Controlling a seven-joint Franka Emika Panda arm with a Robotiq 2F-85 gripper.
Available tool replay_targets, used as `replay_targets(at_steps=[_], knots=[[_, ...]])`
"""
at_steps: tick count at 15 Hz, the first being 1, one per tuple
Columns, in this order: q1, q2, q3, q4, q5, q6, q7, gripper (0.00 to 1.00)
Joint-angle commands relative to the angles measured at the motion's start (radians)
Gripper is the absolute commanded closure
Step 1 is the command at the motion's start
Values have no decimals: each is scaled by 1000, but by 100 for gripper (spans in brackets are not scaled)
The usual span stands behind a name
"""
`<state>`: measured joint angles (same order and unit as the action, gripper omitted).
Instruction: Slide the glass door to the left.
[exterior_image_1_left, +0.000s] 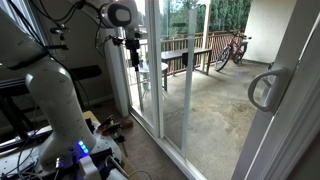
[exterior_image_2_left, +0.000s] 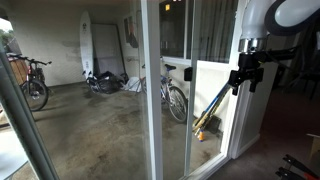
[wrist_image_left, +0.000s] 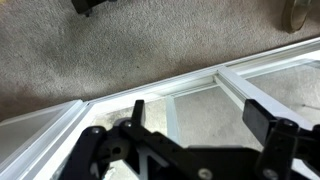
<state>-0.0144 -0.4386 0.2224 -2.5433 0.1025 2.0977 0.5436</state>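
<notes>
The glass door (exterior_image_1_left: 292, 110) stands in the near right foreground of an exterior view, a white-framed clear panel with a grey D-shaped loop handle (exterior_image_1_left: 264, 88) on its vertical edge. My gripper (exterior_image_1_left: 134, 56) hangs from the white arm at the far end of the glass wall, well away from that handle. It also shows in an exterior view (exterior_image_2_left: 243, 78) beside a white-framed panel. In the wrist view my gripper (wrist_image_left: 200, 125) is open and empty, and looks down at the white floor track (wrist_image_left: 150, 92). I cannot see the handle in the wrist view.
Fixed white-framed glass panels (exterior_image_1_left: 160, 60) run between gripper and door. The robot's base and cables (exterior_image_1_left: 85, 150) are at lower left. Outside are a concrete patio, bicycles (exterior_image_2_left: 175, 95) (exterior_image_1_left: 232, 48), a wooden railing (exterior_image_1_left: 190, 55) and a surfboard (exterior_image_2_left: 86, 45).
</notes>
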Motion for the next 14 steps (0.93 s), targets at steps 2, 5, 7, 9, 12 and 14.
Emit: replay_targets(at_steps=[2,5,7,9,12,14], knots=[[-44,62,-94,61,-8,16,-30,0],[-63,72,-175,96,9,-14,-101,0],[-70,81,-206,113,7,-18,-130,0],[-74,92,-224,129,2,-19,-147,0],[-76,108,-241,150,1,-25,-162,0],[-82,127,-262,170,3,-35,-185,0]])
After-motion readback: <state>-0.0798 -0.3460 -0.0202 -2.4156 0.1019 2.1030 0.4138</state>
